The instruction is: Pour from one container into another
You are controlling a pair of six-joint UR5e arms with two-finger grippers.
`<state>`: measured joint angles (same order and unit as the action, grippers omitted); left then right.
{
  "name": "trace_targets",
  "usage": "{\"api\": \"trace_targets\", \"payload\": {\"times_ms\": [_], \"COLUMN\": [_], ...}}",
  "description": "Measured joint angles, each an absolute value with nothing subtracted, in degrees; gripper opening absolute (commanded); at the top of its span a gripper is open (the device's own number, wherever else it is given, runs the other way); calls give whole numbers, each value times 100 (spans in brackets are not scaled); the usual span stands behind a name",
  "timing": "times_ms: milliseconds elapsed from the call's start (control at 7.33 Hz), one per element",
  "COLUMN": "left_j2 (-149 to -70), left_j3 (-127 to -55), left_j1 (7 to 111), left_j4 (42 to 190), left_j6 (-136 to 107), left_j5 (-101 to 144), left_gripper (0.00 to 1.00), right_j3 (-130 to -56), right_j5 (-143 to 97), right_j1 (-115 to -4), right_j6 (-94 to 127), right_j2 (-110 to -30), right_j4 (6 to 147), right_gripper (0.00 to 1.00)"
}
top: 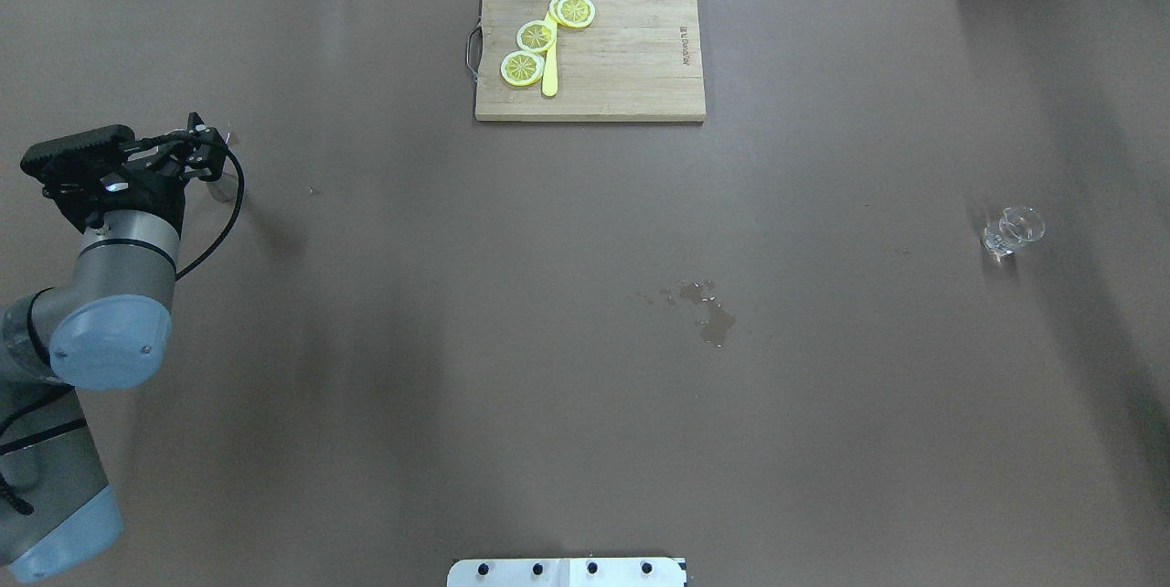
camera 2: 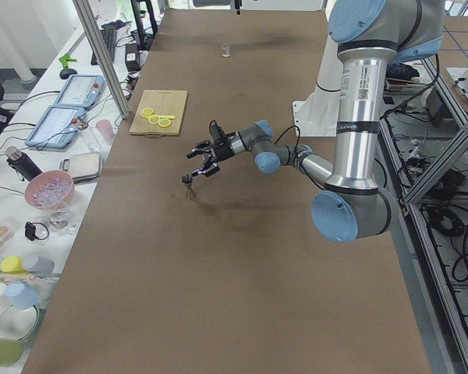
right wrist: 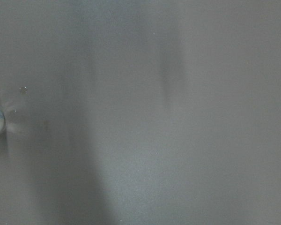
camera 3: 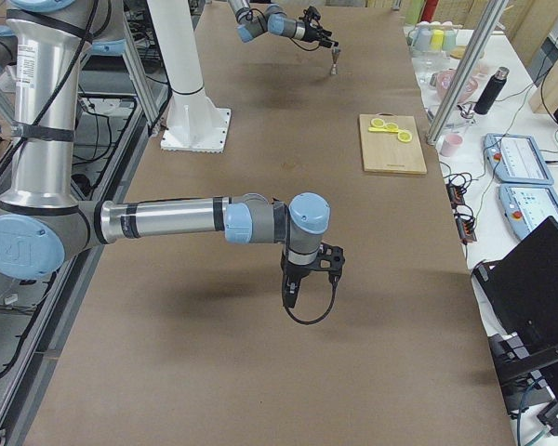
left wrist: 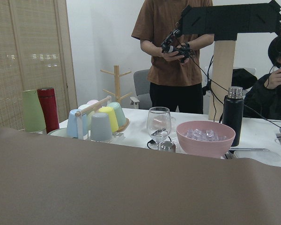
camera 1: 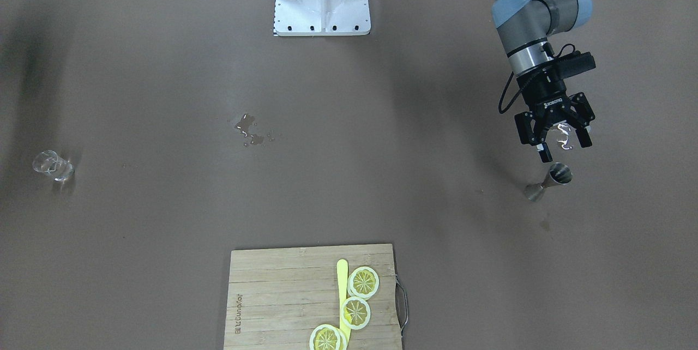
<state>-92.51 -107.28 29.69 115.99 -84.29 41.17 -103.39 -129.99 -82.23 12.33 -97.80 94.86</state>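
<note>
So from where I'm standing, the left gripper point(camera 1: 564, 148) is way out at the left end of the table point(camera 1: 381, 175), pointed mostly sideways with its two fingers spread wide and nothing between them. It's hanging just above a little metal jigger point(camera 1: 551, 180), which stands upright on the brown tabletop; near as I can tell the fingertips are close to its rim but not touching it. The other container, a small clear glass point(camera 1: 53, 166), is well apart from all that, clear over at the opposite end of the table, standing by itself. The right gripper point(camera 3: 291, 295) only really shows from the side camera, dangling straight down off a long outstretched arm over bare table. Honestly I can't tell if its fingers are apart or together from that angle. Its wrist cam just catches a sliver of the glass at the left edge and otherwise sees only tabletop. There's a small wet puddle point(camera 1: 250, 129) roughly mid-table, between the two containers. On the far edge from the robot there's a wooden cutting board point(camera 1: 272, 295) with three lemon slices point(camera 1: 363, 282) and a yellow knife point(camera 1: 342, 279) lying on it.
</note>
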Motion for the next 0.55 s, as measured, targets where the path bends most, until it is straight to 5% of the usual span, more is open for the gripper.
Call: {"api": "trace_targets", "payload": {"times_ms": [545], "left_j2": [-9214], "left_j3": [-11665], "left_j1": [3030], "left_j4": [11114], "left_j6": [-7126], "left_j5": [5825], "left_gripper": [97], "right_j3": [-10441], "right_j5": [-13030], "right_j1": [-8226], "right_j6": [1245], "right_j2": [-9784], "right_j4": [9492], "right_gripper": [100]}}
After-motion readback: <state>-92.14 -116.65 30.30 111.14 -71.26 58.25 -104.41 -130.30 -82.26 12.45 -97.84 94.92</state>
